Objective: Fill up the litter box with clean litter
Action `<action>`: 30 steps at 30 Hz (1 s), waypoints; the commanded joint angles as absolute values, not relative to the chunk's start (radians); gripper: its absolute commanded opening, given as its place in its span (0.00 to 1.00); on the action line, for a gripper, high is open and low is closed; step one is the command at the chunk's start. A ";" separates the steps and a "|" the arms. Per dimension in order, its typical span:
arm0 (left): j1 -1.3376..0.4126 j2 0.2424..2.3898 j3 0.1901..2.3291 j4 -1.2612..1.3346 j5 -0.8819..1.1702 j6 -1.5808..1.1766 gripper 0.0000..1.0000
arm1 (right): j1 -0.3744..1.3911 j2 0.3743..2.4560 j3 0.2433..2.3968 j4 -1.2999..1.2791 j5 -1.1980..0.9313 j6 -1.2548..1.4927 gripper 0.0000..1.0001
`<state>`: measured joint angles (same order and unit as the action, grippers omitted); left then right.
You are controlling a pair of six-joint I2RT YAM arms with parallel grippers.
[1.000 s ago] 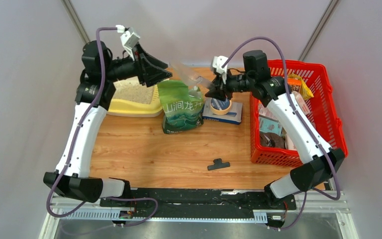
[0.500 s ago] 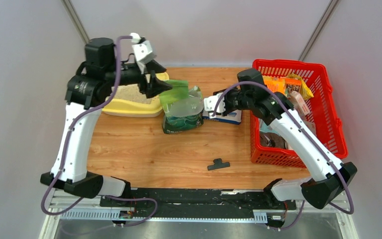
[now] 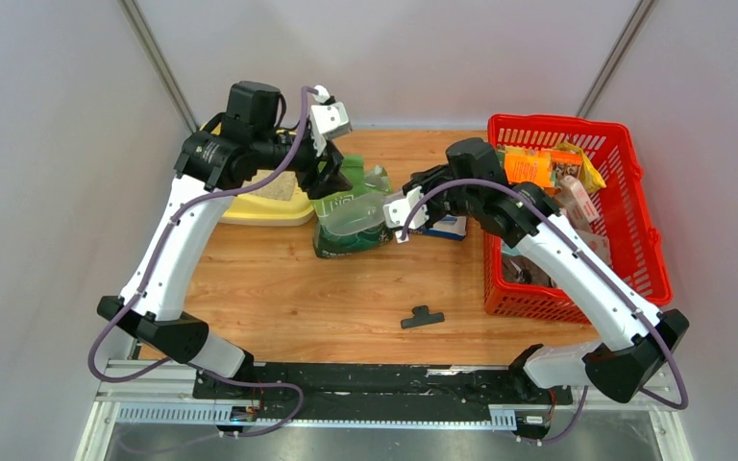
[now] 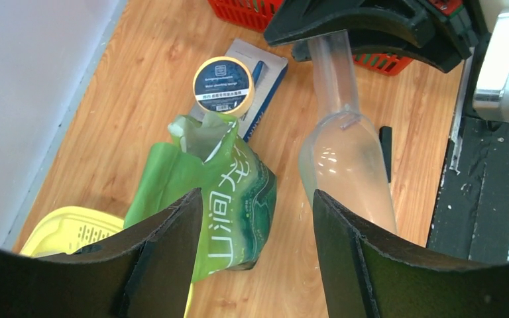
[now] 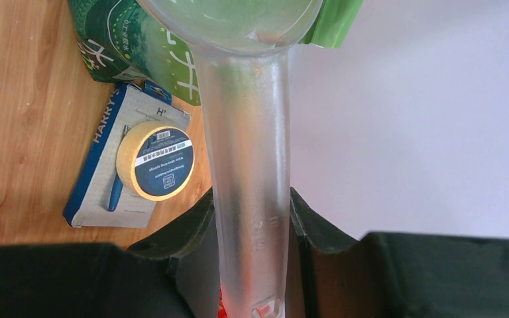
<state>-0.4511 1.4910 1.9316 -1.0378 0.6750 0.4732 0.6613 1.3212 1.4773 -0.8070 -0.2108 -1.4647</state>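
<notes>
The clean litter's green pouch [image 3: 346,235] stands on the table with its top open [image 4: 205,192]. A clear plastic scoop [image 5: 248,165] has its handle clamped in my right gripper [image 3: 408,197] [image 5: 250,202]. The scoop's bowl [image 3: 356,216] hovers at the pouch's mouth and looks empty. My left gripper [image 3: 332,178] [image 4: 257,195] hangs open just above the pouch's top, holding nothing. The pale yellow litter box [image 3: 259,209] lies left of the pouch, partly hidden by my left arm, with beige litter in it. One corner of the litter box [image 4: 73,228] shows in the left wrist view.
A roll of yellow tape [image 4: 224,83] sits on a blue box [image 5: 99,172] right of the pouch. The red basket [image 3: 634,240] with orange and pink cartons fills the right side. A black clip [image 3: 423,316] lies near the front middle. Walls close in at the back and sides.
My left gripper has lowered and turned by the pouch's top. My right gripper has lowered and turned the scoop, bringing its bowl to the pouch's mouth.
</notes>
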 commanded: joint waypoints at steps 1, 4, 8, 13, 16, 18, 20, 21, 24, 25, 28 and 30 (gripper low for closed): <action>-0.468 1.488 1.937 -1.055 0.730 0.476 0.69 | 0.672 1.336 1.517 -0.749 -0.176 -1.473 0.00; -0.483 1.502 1.924 -1.045 0.701 0.462 0.68 | 0.678 1.357 1.554 -0.744 -0.178 -1.456 0.00; -0.491 1.520 1.913 -1.026 0.696 0.452 0.65 | 0.690 1.376 1.574 -0.716 -0.160 -1.440 0.00; -0.495 1.548 1.910 -1.025 0.695 0.469 0.54 | 0.696 1.388 1.597 -0.703 -0.155 -1.428 0.00; -0.497 1.562 1.911 -1.026 0.707 0.485 0.47 | 0.696 1.390 1.601 -0.700 -0.163 -1.419 0.00; -0.499 1.575 1.917 -1.026 0.718 0.483 0.41 | 0.698 1.391 1.603 -0.699 -0.161 -1.411 0.00; -0.499 1.583 1.925 -1.026 0.741 0.474 0.36 | 0.698 1.393 1.605 -0.698 -0.164 -1.405 0.00; -0.499 1.589 1.927 -1.022 0.747 0.471 0.31 | 0.698 1.394 1.605 -0.698 -0.164 -1.401 0.00; -0.499 1.601 1.928 -1.019 0.779 0.460 0.07 | 0.698 1.391 1.592 -0.681 -0.161 -1.358 0.06; -0.499 1.603 1.927 -1.016 0.793 0.453 0.01 | 0.693 1.390 1.586 -0.657 -0.143 -1.320 0.14; -0.491 1.580 1.867 -0.951 0.805 0.359 0.00 | 0.625 1.405 1.637 -0.615 -0.152 -1.107 0.61; -0.483 1.516 1.788 -0.803 0.802 0.302 0.00 | 0.553 1.422 1.752 -0.635 -0.213 -0.932 0.82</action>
